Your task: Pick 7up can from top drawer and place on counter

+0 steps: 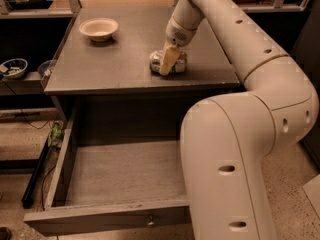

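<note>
The arm is the biggest thing in your view. It is smooth cream shells with small oval holes, bulking up from 5 o'clock, bending at 3 o'clock and reaching back in toward 12 o'clock. Its lower shell covers the right end of the top drawer, so you cannot see that corner.

The counter is a flat grey top, worn and matte, filling the upper middle. Below it, toward 6 o'clock, the drawer stands pulled well out. It is shallow, with grey wood grain on its floor and nothing lying on the part you can see. On the front panel, 1 small round metal knob sits at 6 o'clock.

Off the cabinet at 8 o'clock, a black bar lies slanted on the speckled floor. A pale, round, shallow bowl rests on the counter at 10 o'clock from the can, well apart from it. A smaller blue-patterned bowl sits on a dark shelf at 9 o'clock.

The 7up can, silvery and dented, lies on its side on the counter, right of centre. The gripper is down on it, its tan tip crossing the can's front. You cannot tell how wide it stands or whether it has hold of the can.
</note>
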You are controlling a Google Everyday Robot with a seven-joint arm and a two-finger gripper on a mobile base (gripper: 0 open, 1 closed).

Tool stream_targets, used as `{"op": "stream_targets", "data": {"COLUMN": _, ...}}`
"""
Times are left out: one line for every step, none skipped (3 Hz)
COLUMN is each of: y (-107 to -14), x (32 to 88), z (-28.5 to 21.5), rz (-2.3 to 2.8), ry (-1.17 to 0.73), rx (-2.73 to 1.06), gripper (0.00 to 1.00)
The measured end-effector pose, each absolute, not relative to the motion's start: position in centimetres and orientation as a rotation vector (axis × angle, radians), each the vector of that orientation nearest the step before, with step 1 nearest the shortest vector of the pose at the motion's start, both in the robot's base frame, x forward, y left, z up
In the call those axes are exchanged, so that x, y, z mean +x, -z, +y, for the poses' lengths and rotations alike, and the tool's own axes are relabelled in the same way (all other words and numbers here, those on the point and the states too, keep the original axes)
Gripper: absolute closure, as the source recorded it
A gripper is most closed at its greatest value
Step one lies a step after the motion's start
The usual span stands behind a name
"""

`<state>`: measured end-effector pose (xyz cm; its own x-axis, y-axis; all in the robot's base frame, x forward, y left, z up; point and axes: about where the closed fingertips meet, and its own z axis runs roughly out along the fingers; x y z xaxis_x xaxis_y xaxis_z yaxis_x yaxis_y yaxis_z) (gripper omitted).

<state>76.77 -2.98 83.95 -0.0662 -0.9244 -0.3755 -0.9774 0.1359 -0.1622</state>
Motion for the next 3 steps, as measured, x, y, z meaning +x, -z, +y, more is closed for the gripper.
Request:
{"op": "stream_targets", "data": {"y": -83.95, "x": 76.77, "z": -2.98, "rz": 2.034, "ry": -0.187, "rx": -1.83, "gripper": 0.26}}
{"op": "stream_targets", "data": {"y": -83.95, "x": 76.77, "z": -2.97, "rz": 2.034, "ry": -0.187, "rx": -1.83, "gripper": 0.0}}
{"op": "stream_targets", "data": {"y": -83.95, "x": 76.77, "z": -2.97, "rz": 2.034, "ry": -0.187, "rx": -1.83, "gripper": 0.0}}
